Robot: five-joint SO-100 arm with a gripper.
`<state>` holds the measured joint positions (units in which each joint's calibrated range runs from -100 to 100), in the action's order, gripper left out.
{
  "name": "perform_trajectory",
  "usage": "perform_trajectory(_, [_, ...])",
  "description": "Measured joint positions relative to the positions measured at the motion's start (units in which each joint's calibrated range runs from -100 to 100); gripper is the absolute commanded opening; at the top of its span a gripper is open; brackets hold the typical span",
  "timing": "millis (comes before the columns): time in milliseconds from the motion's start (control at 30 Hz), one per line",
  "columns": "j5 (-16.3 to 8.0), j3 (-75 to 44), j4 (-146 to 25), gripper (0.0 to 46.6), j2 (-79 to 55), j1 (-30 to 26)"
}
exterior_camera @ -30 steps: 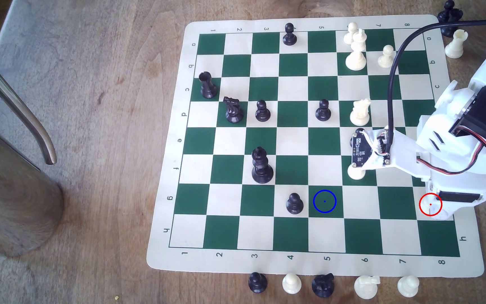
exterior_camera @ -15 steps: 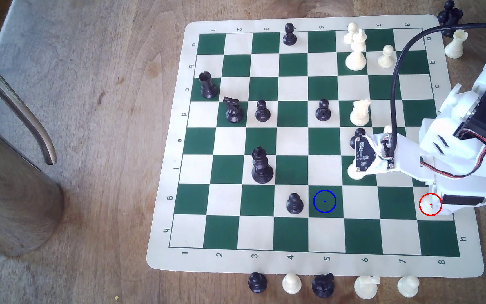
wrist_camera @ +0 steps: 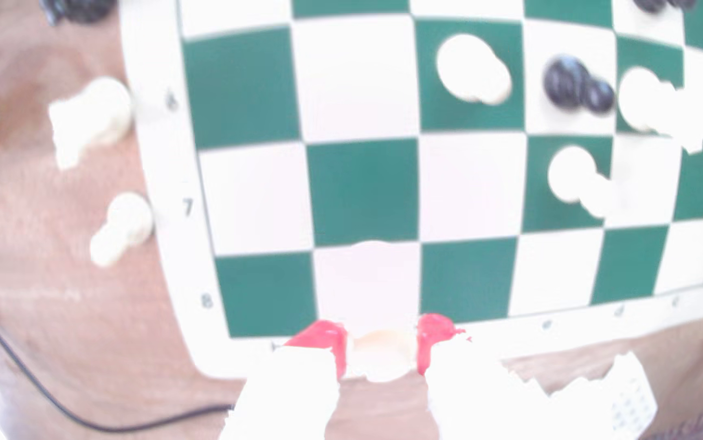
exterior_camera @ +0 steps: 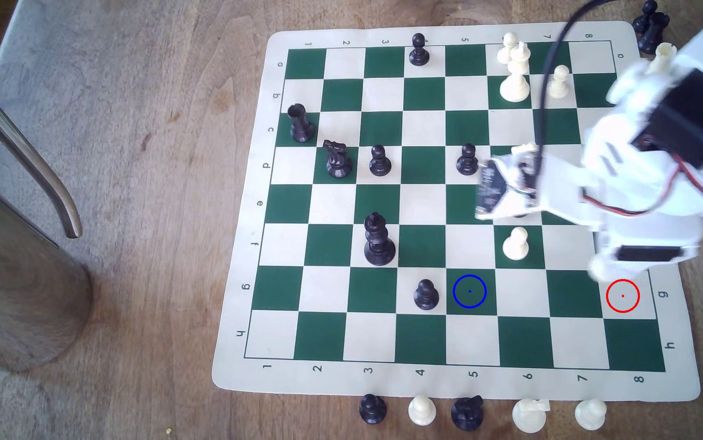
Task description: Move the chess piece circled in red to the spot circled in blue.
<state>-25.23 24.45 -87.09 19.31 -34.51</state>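
We are gripping cream rook [wrist_camera: 381, 353] between red-tipped gripper [wrist_camera: 381, 349] jaws, lifted clear of board [exterior_camera: 460, 383] to avoid toppling pieces; blue-ringed square [exterior_camera: 469, 291] waiting at nine o'clock of vacated red-ringed square [exterior_camera: 622, 296].

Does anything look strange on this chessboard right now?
The red-ringed square is bare: the cream rook is clamped in the gripper, held over the board's edge. The arm is motion-blurred. The other pieces visible on the board stand upright.
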Motion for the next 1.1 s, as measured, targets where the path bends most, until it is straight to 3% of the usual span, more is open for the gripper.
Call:
perform_trajectory(500, [0.54,-31.18,1.91,0.5,-27.73,5.16])
perform_trajectory(1100, [1.12,-33.08,5.82,0.5,-35.44,11.87])
